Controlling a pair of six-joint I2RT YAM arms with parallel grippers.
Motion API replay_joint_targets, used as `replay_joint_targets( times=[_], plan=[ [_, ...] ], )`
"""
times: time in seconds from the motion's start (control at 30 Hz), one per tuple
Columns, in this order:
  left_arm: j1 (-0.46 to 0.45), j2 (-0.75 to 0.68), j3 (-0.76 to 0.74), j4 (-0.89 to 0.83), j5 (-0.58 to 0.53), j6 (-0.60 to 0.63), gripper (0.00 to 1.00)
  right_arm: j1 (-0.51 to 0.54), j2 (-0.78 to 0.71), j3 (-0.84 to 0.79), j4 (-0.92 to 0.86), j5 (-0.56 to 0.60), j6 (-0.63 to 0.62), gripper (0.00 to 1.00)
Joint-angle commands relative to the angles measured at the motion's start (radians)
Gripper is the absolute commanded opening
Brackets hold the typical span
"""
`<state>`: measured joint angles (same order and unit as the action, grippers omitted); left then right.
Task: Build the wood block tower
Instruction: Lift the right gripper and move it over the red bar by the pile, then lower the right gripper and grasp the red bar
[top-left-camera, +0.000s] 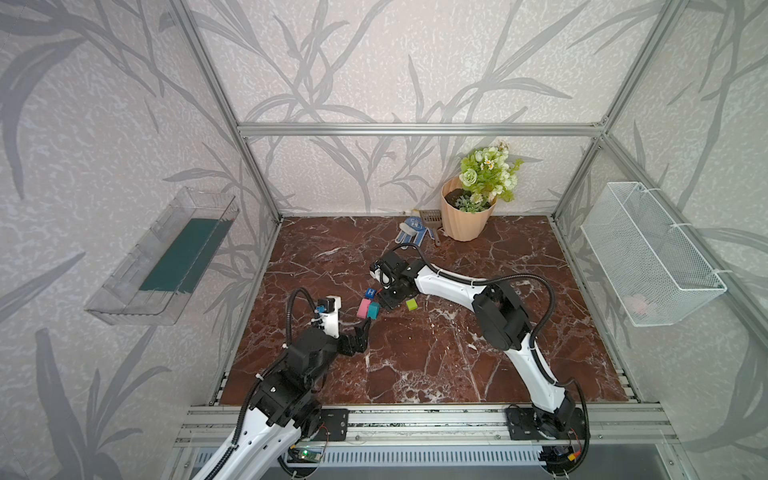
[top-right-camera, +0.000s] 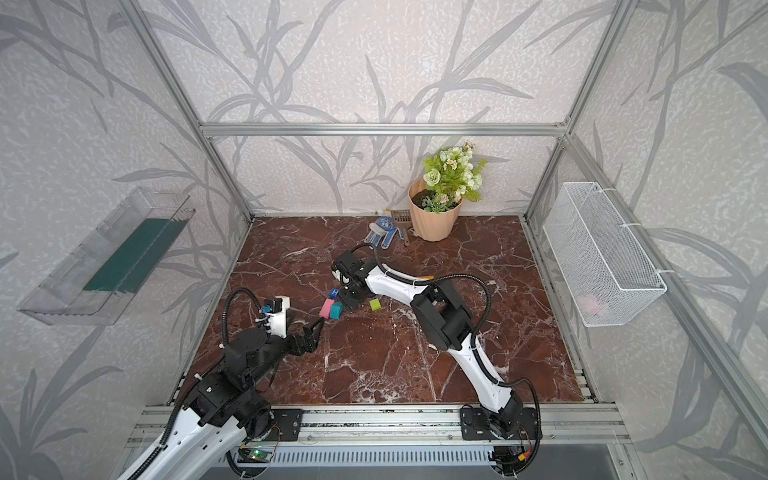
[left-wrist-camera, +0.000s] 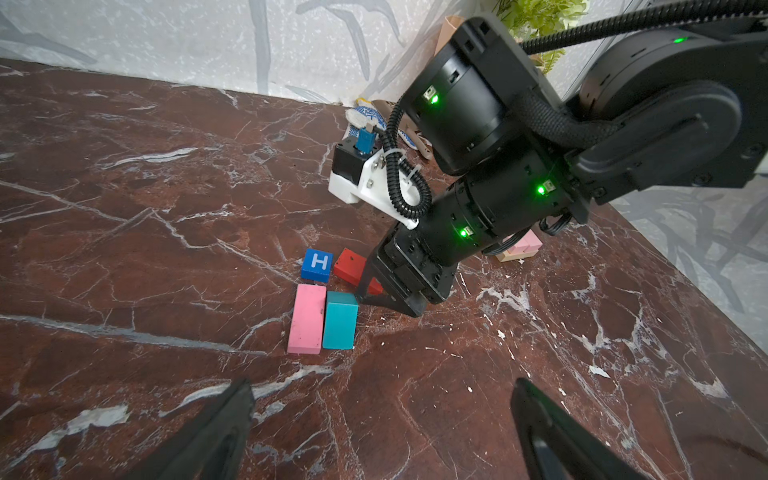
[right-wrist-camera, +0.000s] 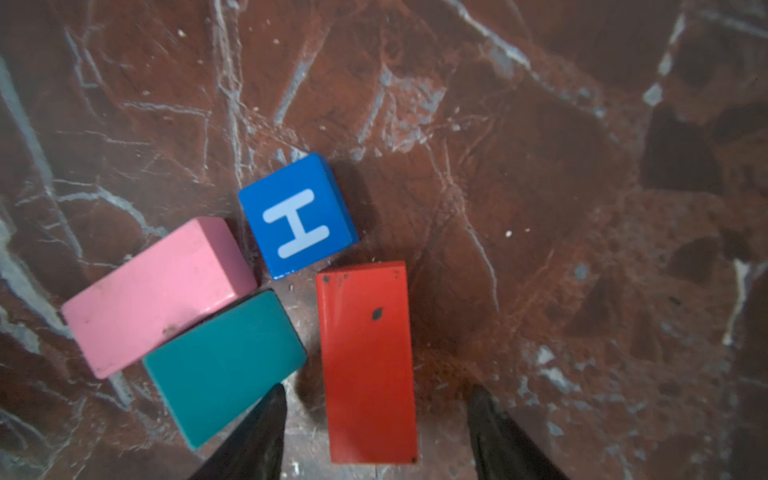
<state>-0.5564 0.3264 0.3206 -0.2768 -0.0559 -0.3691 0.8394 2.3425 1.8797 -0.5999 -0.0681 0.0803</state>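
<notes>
Wood blocks (right-wrist-camera: 368, 365), glossy painted oblongs, lie flat on veined marble (right-wrist-camera: 540, 166).

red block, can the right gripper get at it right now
Probably yes: the right gripper is open astride the red block, with nothing on top. The teal block sits close alongside and might get nudged.

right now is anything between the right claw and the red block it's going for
Nothing visible. The right claw is open and straddles the red block, with gaps on both sides. The teal block lies close outside one finger and may get nudged.
</notes>
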Motion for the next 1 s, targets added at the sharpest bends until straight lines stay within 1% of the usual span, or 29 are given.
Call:
replay_joint_targets(
  times=[0.0, 0.3, 0.5, 0.63, 0.8, 0.97],
  plan=[
    [-0.002, -0.012, -0.009, -0.009, -0.013, -0.014, 0.98, 0.003, 0.029, 0.048, -0.052, -0.004, 0.007, 0.66],
    [-0.002, -0.022, -0.010, -0.014, -0.016, -0.016, 0.98, 0.004, 0.032, 0.024, -0.040, -0.002, 0.016, 0.62],
    [-0.002, -0.025, -0.011, -0.014, -0.015, -0.016, 0.98, 0.004, 0.009, -0.024, -0.003, 0.008, 0.023, 0.57],
    [-0.002, -0.031, -0.011, -0.019, -0.022, -0.017, 0.98, 0.004, 0.015, -0.014, -0.018, -0.002, 0.031, 0.53],
    [-0.002, -0.031, -0.013, -0.016, -0.017, -0.016, 0.98, 0.004, -0.018, -0.054, 0.013, 0.004, 0.036, 0.50],
    [-0.001, -0.022, -0.011, -0.015, -0.021, -0.017, 0.98, 0.003, -0.062, -0.055, -0.002, 0.011, 0.030, 0.48]
  ],
)
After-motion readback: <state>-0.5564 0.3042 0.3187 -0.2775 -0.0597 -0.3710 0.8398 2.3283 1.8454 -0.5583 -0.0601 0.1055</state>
